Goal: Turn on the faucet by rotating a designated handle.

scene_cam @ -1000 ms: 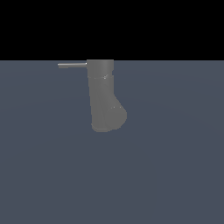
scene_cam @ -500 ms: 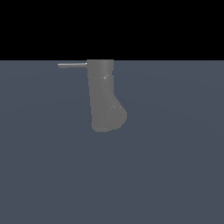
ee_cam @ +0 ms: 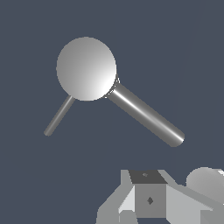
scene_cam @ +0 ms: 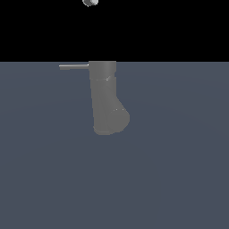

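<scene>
Claw (ee_cam: 151, 201) hovers well clear of faucet (scene_cam: 105, 96) and handle (scene_cam: 74, 66).

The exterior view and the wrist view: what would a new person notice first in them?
First comes the grey faucet, standing alone mid-scene on the flat blue-grey floor. Next is its thin handle, sticking out from the top toward the exterior view's left. The gripper hangs above it, touching nothing.
</scene>
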Robot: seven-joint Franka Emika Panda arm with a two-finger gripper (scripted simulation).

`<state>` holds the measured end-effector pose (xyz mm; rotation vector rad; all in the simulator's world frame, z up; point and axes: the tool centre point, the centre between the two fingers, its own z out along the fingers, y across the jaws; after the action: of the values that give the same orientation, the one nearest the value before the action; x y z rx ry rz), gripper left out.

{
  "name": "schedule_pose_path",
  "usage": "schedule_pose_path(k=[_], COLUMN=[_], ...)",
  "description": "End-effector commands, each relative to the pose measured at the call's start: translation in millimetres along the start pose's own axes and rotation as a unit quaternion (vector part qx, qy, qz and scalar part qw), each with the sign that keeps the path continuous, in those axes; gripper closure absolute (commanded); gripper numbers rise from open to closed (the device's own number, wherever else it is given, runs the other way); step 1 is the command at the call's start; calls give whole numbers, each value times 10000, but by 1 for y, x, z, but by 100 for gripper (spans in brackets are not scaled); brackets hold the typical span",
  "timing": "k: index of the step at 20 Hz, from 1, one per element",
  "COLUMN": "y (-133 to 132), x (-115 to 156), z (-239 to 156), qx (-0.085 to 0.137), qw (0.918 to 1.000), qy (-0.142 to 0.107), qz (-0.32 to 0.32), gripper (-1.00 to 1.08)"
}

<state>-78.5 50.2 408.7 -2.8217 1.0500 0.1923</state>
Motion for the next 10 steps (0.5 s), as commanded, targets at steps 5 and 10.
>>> schedule_pose_path(k=[5,10], y=[-39,-67], x=[17,27], z=[28,51], qx=[-36,-77], qw=[9971,9909], qy=[49,145], qz=[761,1333], gripper=[108,108])
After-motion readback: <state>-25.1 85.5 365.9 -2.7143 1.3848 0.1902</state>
